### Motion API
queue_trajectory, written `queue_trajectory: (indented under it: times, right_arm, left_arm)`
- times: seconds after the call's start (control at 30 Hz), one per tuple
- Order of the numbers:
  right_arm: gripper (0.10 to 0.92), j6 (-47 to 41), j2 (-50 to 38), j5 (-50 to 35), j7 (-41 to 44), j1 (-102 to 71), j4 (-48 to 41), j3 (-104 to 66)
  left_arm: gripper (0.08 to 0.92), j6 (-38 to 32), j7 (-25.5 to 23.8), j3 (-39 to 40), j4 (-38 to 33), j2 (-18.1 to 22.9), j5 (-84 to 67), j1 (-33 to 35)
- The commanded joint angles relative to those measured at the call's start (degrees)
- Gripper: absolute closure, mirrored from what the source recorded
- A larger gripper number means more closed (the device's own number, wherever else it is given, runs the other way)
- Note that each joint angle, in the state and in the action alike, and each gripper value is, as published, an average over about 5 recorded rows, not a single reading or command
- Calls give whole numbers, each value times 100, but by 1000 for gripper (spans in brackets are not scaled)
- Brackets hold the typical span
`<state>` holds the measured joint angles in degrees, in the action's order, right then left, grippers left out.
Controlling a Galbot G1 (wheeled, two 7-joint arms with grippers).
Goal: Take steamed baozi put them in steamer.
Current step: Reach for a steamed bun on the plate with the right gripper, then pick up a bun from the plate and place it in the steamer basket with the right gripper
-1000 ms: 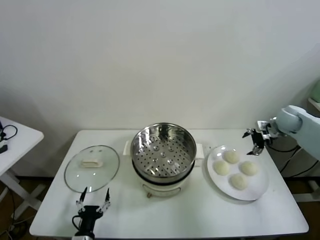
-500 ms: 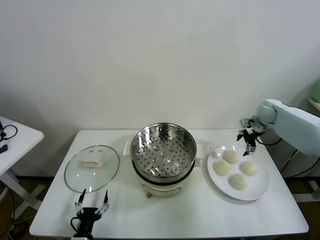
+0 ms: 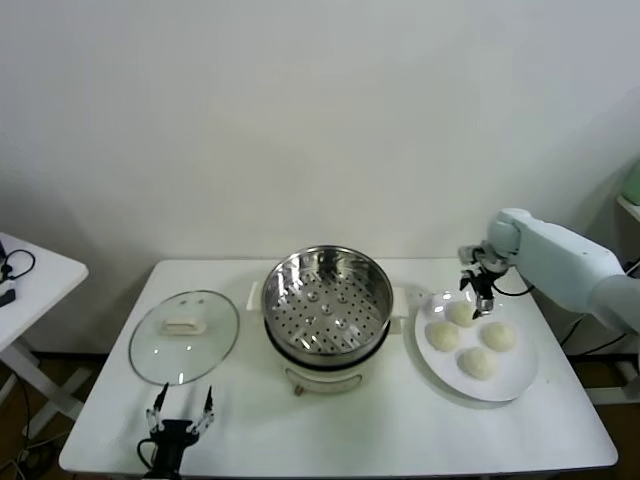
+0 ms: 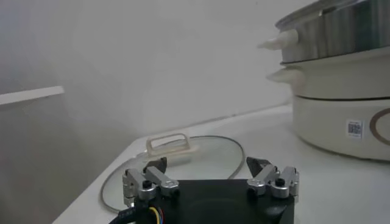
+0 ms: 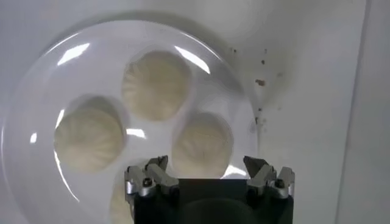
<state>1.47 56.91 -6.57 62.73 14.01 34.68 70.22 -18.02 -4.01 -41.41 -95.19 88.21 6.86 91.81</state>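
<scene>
Several cream-white steamed baozi (image 3: 461,313) lie on a white plate (image 3: 515,372) at the right of the table. The shiny steel steamer (image 3: 325,300) with its perforated floor stands empty at the table's middle on a cream pot base. My right gripper (image 3: 478,297) hovers open over the plate's far edge, just above the farthest bun. In the right wrist view its gripper (image 5: 207,163) stands wide, with one baozi (image 5: 202,145) just ahead of the fingertips and two others (image 5: 156,84) beyond. My left gripper (image 3: 180,412) waits open near the front left edge.
A flat glass lid (image 3: 184,335) with a cream handle lies left of the steamer; in the left wrist view the lid (image 4: 183,155) is just ahead of the left gripper (image 4: 207,164). A small white side table (image 3: 25,280) stands at far left.
My right arm has swung leftward from near the table's right edge to above the plate's far side, still open. The left gripper has sunk slightly lower at the front edge.
</scene>
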Motion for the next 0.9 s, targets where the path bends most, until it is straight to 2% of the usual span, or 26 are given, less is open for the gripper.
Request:
queue_trajectory:
  times: [0.03,0.43,0.67,0.9]
  right_arm:
    - [203,54,187,156,-16,-235,-344,-219]
    - [214,73,239,314,-123,-353,-411,-405]
    - [363,89,239,452,-124,-316,-362,-401]
    - [435,73,-41,229,-72,151,290,-44]
  left_arm:
    - [177,-30,3,1,55,-12,44,-13]
    - [177,-48,15,-16,103,-39,72,-51]
    - [177,-49,14,-24,56,-39,75,-33]
    - [177,-54,17,-57,12,-31,77,-7]
